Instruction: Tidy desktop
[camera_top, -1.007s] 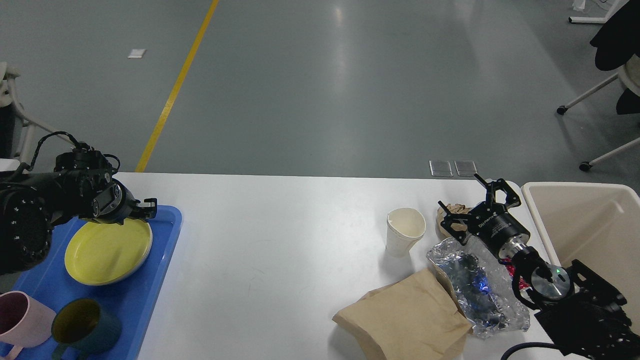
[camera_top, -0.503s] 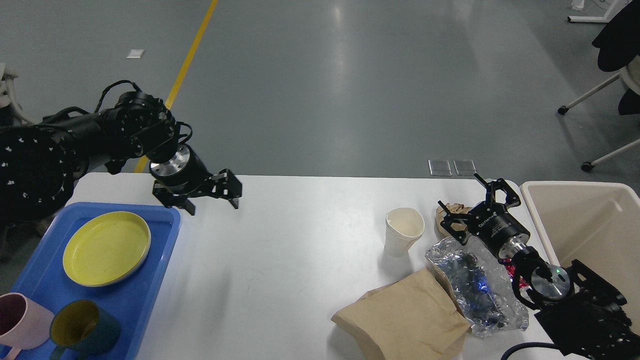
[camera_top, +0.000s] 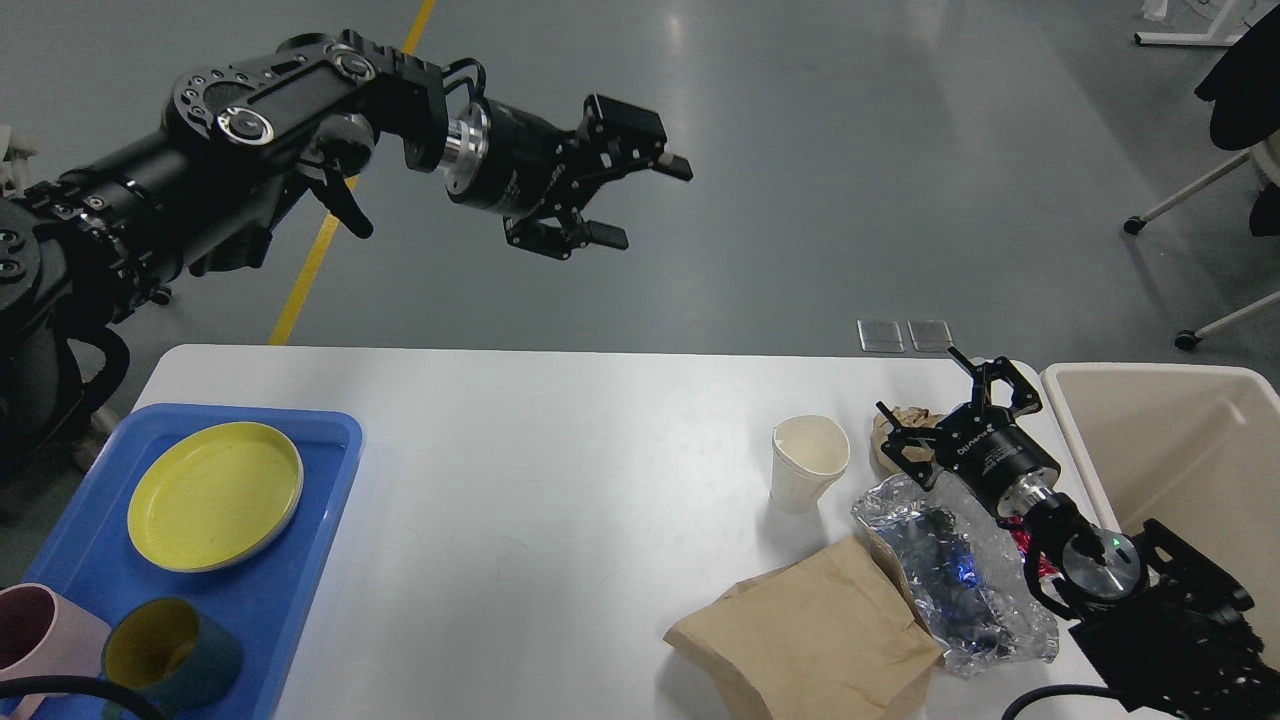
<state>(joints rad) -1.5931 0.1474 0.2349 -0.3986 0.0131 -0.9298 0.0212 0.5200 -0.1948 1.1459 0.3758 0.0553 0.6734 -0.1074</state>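
White desktop (camera_top: 560, 480) long axis left-right | left tool (camera_top: 628, 195) spread, empty | right tool (camera_top: 945, 400) spread, empty

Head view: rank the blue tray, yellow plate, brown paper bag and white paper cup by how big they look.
1. blue tray, partly cut off by the frame edge
2. brown paper bag
3. yellow plate; close to the bag, which lies nearer the camera, so this order is unsure
4. white paper cup, clearly smallest

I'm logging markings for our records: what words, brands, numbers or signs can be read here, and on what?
White lettering on the right gripper, on its black body: upside down and too small to read.
Nothing readable on the paper cup, brown bag, foil wrapper or blue tray.
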